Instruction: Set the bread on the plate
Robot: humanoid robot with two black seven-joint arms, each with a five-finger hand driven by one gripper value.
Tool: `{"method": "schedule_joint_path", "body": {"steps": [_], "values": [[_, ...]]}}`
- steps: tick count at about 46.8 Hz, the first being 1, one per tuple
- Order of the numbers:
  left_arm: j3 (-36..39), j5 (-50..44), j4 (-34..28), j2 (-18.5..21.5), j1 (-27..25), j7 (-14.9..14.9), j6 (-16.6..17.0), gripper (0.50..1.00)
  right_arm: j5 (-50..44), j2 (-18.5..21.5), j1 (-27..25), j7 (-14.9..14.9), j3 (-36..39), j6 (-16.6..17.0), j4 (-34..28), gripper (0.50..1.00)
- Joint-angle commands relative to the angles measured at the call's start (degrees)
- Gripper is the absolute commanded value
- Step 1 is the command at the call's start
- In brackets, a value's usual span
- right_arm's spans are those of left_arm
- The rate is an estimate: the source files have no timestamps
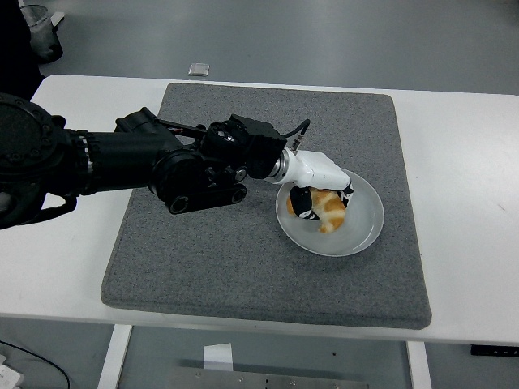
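Observation:
A golden croissant-like bread (332, 212) lies on the clear round plate (361, 235), which sits on the right half of a grey mat (203, 259). My left hand (318, 194), white with black fingertips, reaches in from the left and is curled over the bread's left end, still gripping it. The bread's underside rests low against the plate's surface. My right hand is out of sight.
The grey mat covers the middle of the white table (462, 162). A small pale object (199, 70) lies on the floor beyond the table's far edge. My black left forearm (122, 158) stretches across the mat's upper left.

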Motion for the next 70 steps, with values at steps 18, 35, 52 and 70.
{"method": "schedule_joint_path", "body": {"steps": [18, 35, 52, 70], "values": [[0.3, 0.4, -0.1, -0.4, 0.3, 0.2, 2.4, 0.500, 0.0, 0.0, 0.0, 0.0, 0.0, 0.0, 0.0, 0.932], [0.0, 0.0, -0.5, -0.3, 0.3, 0.1, 3.3, 0.940, 0.0, 0.0, 0.0, 0.0, 0.0, 0.0, 0.0, 0.932], [-1.2, -2.1, -1.5, 0.7, -0.4, 0.1, 3.2, 0.996, 0.0, 0.0, 0.0, 0.0, 0.0, 0.0, 0.0, 0.932], [-7.6, -11.3, -3.1, 4.7, -4.5, 0.1, 2.5, 0.999, 0.0, 0.0, 0.0, 0.0, 0.0, 0.0, 0.0, 0.932]]}}
